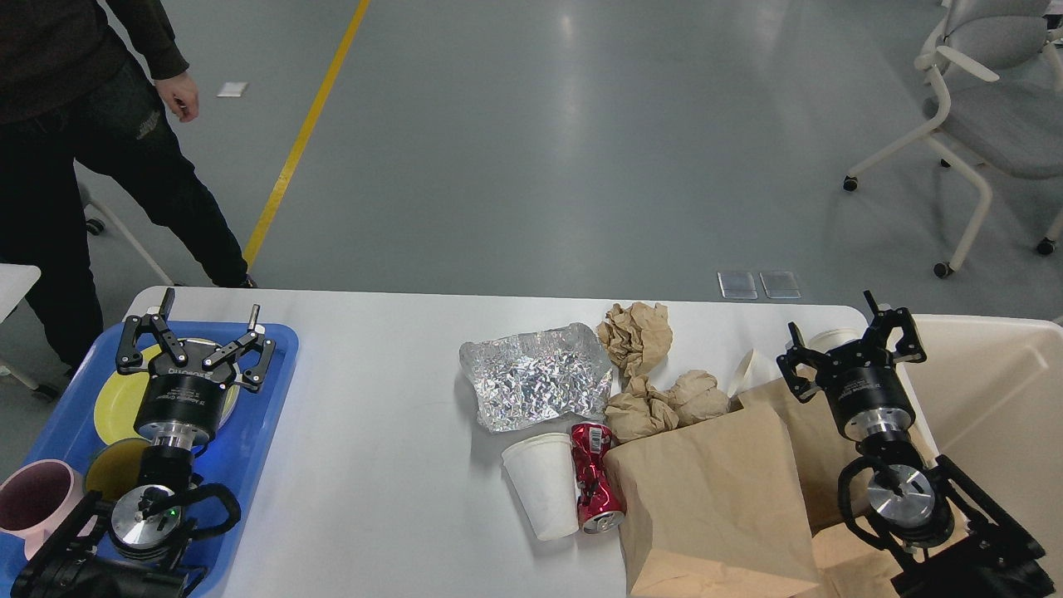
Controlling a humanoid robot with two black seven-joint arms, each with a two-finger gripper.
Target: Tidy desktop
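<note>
Clearing litter off the white bench (390, 465): right gripper (851, 343) hovering fingers apart above the paper bag (706, 498), left gripper (195, 336) likewise apart; next, probably descending to grasp.

Large white rectangular desktop (382, 465), rounded corners, slightly glossy. Left end: blue plastic tray (249, 448). Centre: crumpled silver foil sheet (536, 378), white paper cup (541, 486) on its side touching crushed red can (594, 475), three crumpled brown paper balls (635, 332), flat brown paper bags (714, 507).
</note>
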